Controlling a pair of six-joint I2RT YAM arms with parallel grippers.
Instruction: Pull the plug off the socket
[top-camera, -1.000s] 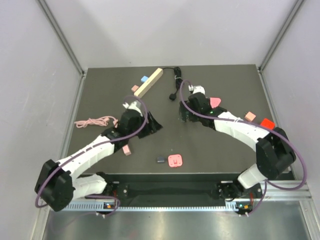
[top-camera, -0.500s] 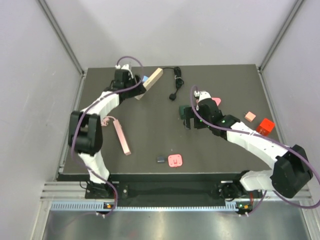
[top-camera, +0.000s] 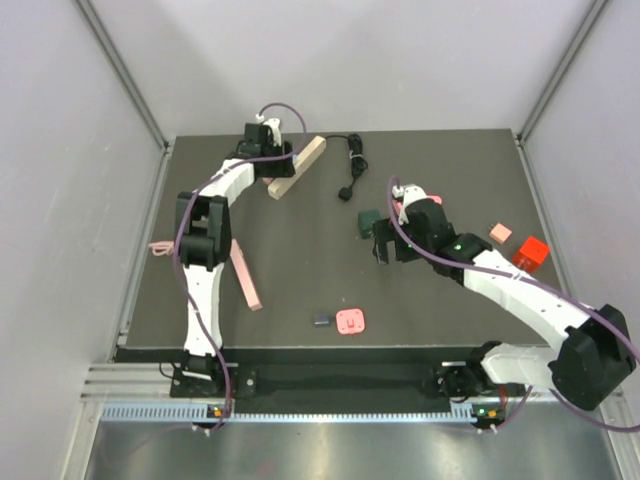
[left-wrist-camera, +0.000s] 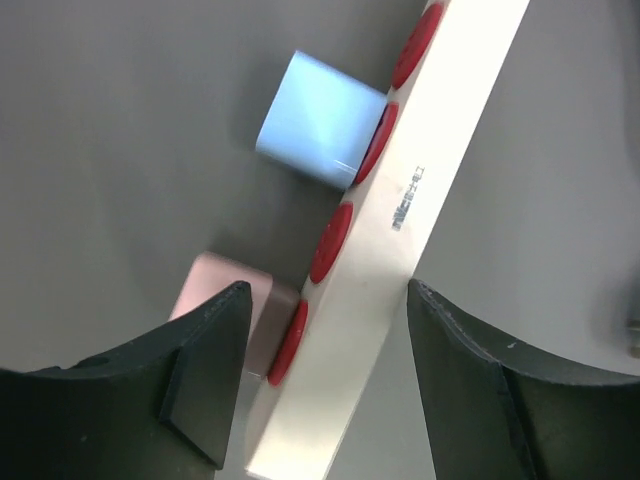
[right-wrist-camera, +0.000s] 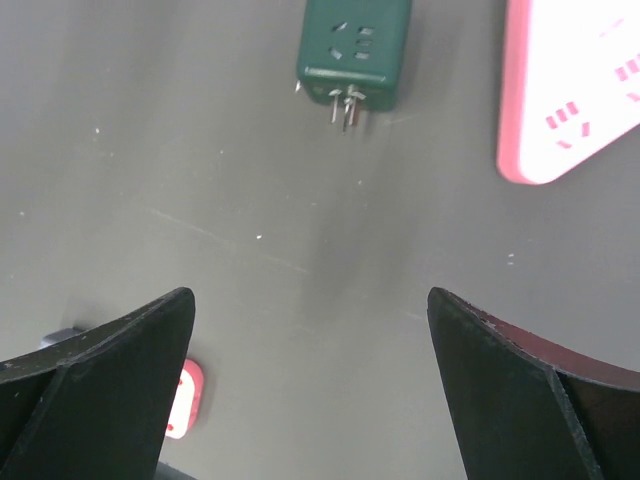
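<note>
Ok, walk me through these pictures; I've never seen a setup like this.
These are two robot arms bolted at the near edge of a dark table. The wide picture looks down from above and behind them; the other two come from a camera on each wrist, so the dark shapes at the bottom are that arm's own fingers. The left gripper hangs open over a pale power strip with red sockets, a light blue plug and a pink plug against its side. The right gripper, wide open, hovers near a dark green adapter and a pink adapter. A black cable, a pink bar and a red block lie nearby. Nothing is held.
</note>
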